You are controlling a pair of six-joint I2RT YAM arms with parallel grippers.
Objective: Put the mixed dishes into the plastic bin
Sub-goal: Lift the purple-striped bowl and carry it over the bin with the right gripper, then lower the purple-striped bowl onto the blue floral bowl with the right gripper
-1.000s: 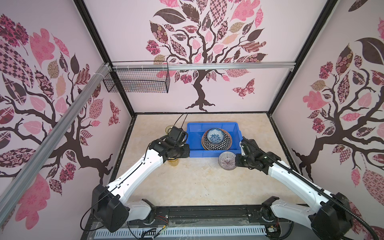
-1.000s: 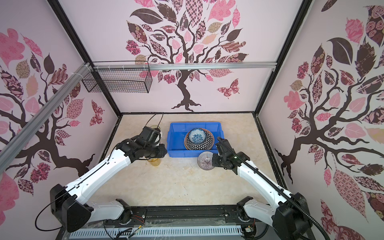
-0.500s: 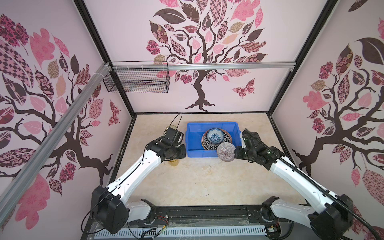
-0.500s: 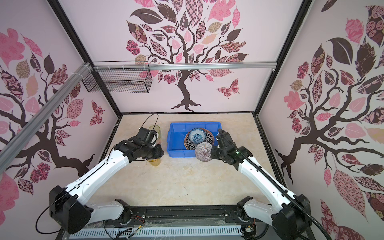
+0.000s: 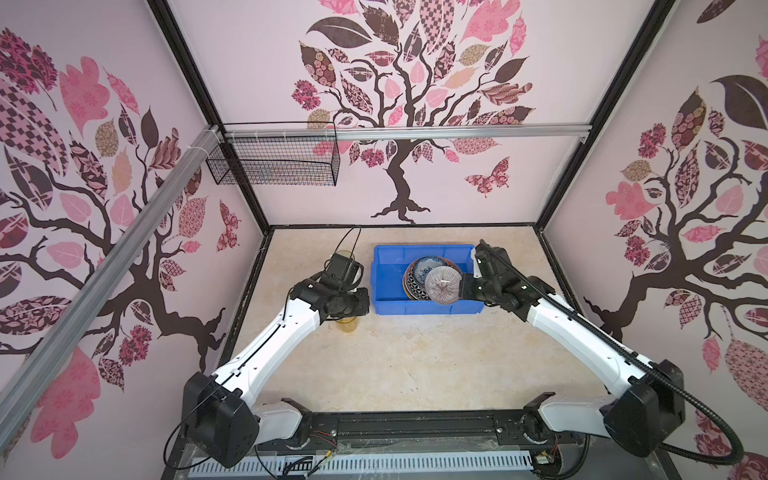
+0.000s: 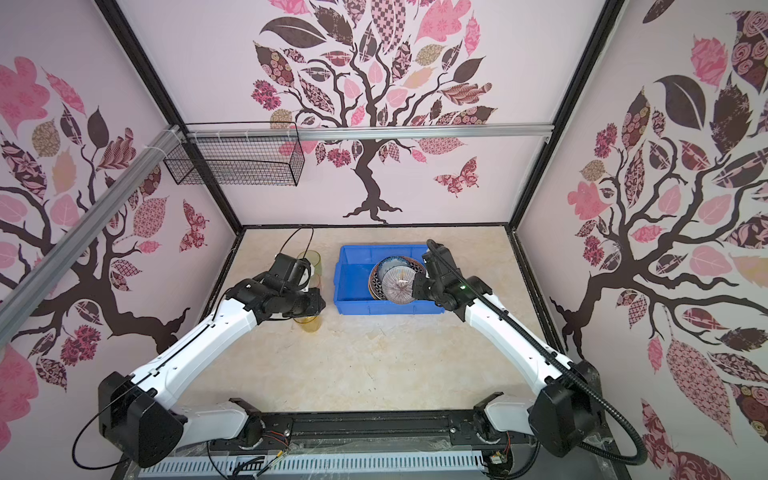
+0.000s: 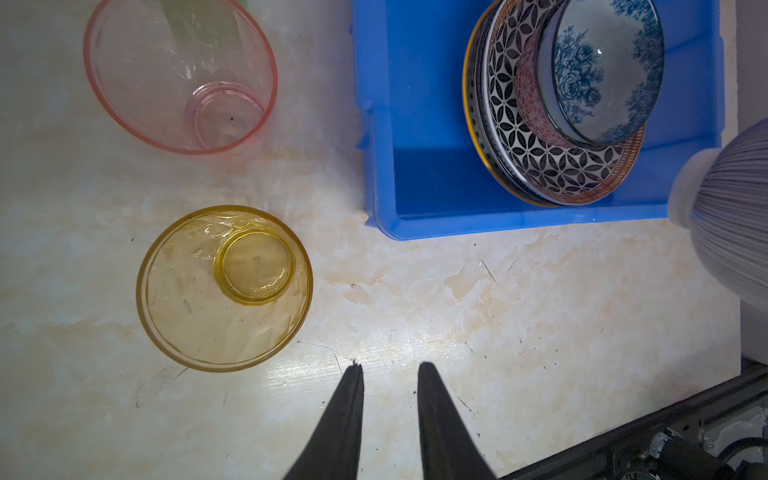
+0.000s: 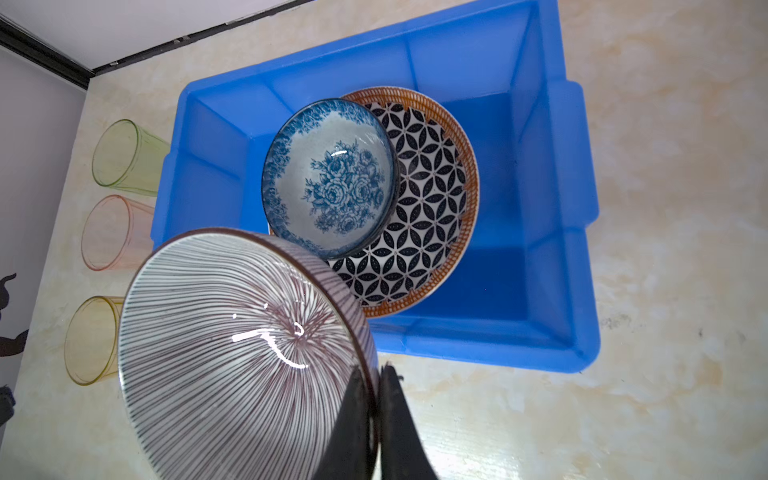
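While the striped bowl (image 8: 232,353) was hanging over the bare table (image 5: 415,353) in front of the blue bin (image 5: 388,307) a second ago, it has now been carried across the near wall and is held tilted above the dishes already inside. It is gripped at its rim by the right fingers (image 8: 357,399), which are clamped on it. Whether it touches anything below cannot be told.

Beneath it, a floral bowl (image 8: 328,178) sits on a stack of patterned plates (image 8: 424,208) inside the bin. The left fingers (image 7: 352,390) are held slightly apart with nothing between them, above the table near the amber tumbler (image 7: 224,286). The pink tumbler (image 7: 178,75) and the green tumbler (image 8: 124,158) are left standing outside the bin.

Only lowering and release seem to be needed for this bowl, after which three tumblers remain to be placed.
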